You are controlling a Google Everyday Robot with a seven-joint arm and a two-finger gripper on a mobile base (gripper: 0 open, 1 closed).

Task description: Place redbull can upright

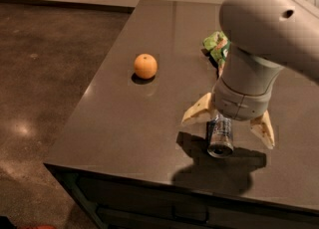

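Slim, shiny metal can [220,137] flat on glossy table [124,123], lower right, end-on toward bottom edge; gripper [229,121] straddling, splayed wide.

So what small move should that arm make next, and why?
Probably close the tool on the redbull can: the can lies on its side on the table, between the tool's open fingers, so it needs gripping before being stood up.

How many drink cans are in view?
1: the redbull can, near the front edge of the table, beneath the open tool, between its fingers. The arm may hide others.
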